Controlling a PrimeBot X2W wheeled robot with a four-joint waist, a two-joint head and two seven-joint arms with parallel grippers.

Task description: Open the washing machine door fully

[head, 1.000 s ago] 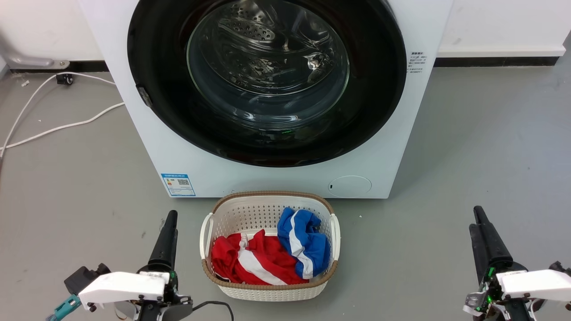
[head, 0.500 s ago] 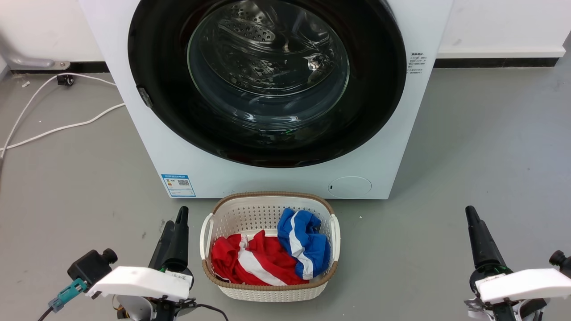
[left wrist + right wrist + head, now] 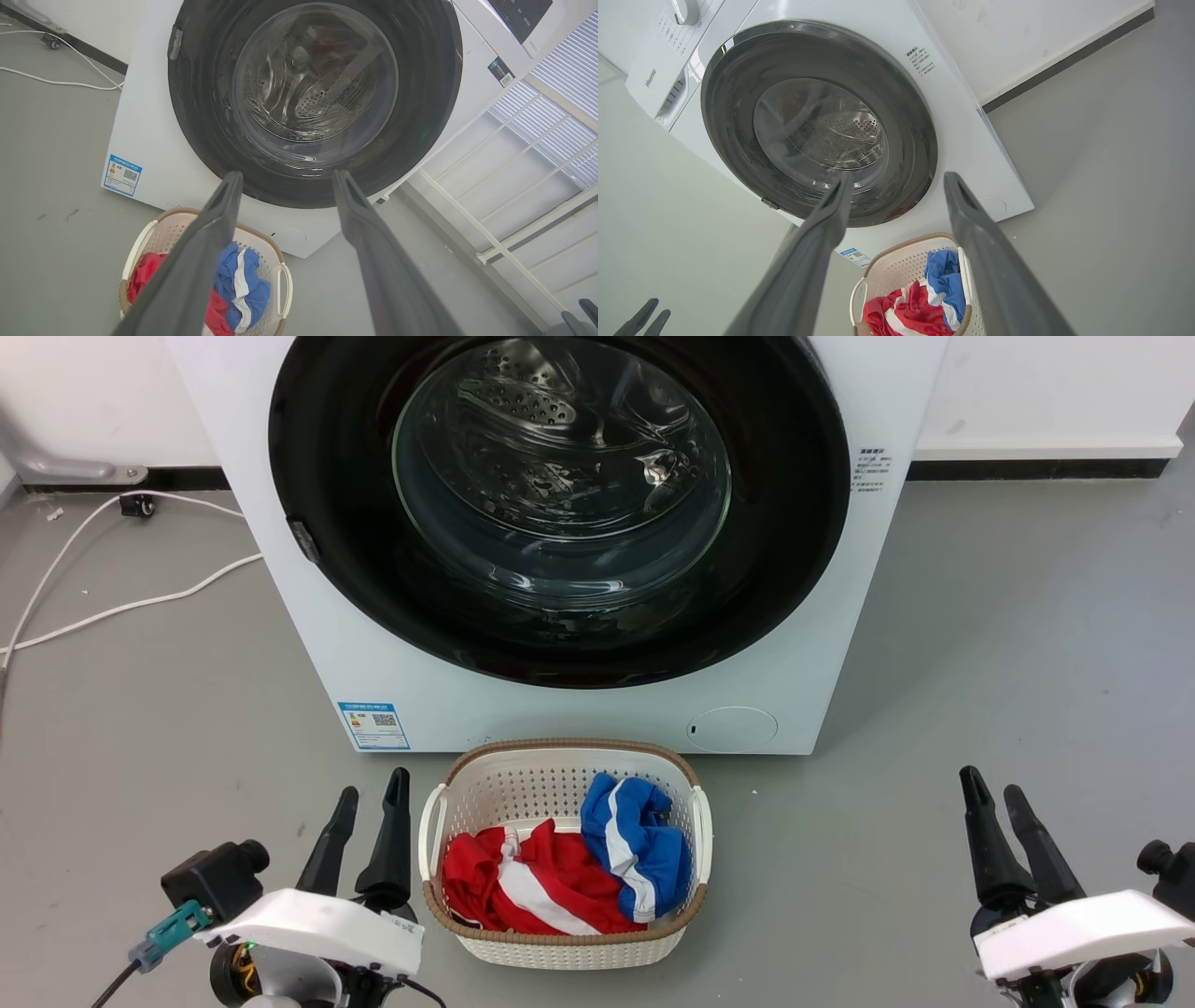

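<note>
Left of the basket [image 3: 569, 744], close beside its rim, the left gripper [image 3: 373, 784] points up, jaws apart, holding nothing. Straight behind the basket the door [image 3: 560, 504] lies closed flat on the machine [image 3: 560, 719], with a small grey fitting [image 3: 300, 539] on its left rim. Well right of the basket, the right gripper [image 3: 990, 782] is likewise spread and empty. I judge the left arm nearer that fitting.

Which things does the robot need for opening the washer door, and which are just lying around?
For the job: washing machine door, closed; washing machine; left gripper and right gripper, both open.

Just lying about: laundry basket; red clothes and blue clothes in it; white cable on the floor.
</note>
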